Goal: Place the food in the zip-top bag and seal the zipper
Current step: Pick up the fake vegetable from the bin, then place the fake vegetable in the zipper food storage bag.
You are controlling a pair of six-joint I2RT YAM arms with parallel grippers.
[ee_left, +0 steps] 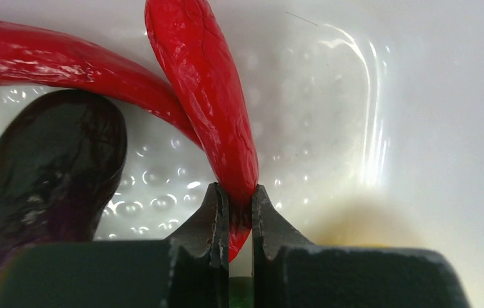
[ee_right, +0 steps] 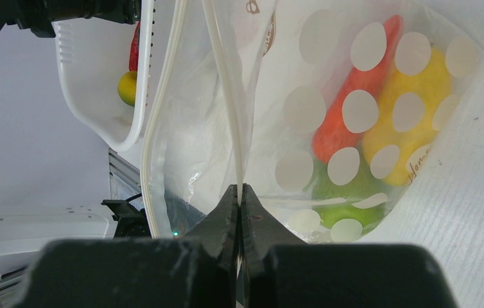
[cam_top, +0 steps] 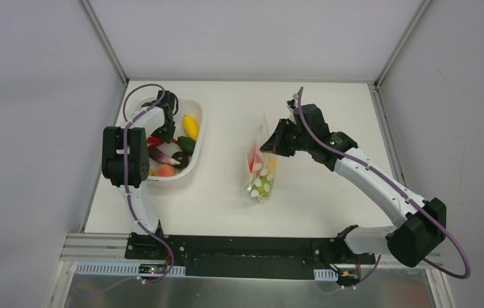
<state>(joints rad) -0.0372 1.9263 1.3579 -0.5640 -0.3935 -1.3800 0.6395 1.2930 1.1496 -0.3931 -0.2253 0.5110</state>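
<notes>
My left gripper (ee_left: 240, 200) is down in the white tub (cam_top: 196, 142), shut on the tip of a red chili pepper (ee_left: 204, 90). A dark purple eggplant (ee_left: 47, 167) lies beside it. More toy food, yellow (cam_top: 190, 126), green and orange, lies in the tub. My right gripper (ee_right: 240, 192) is shut on the upper lip of the dotted zip-top bag (ee_right: 380, 115), holding its mouth open at mid table (cam_top: 262, 163). Inside the bag are an orange carrot (ee_right: 342, 122), a yellow piece (ee_right: 419, 109) and a green piece (ee_right: 345, 208).
The tub stands at the left of the white table (cam_top: 329, 186), with its rim (ee_right: 138, 90) some way from the bag's mouth. Grey walls enclose the table on three sides.
</notes>
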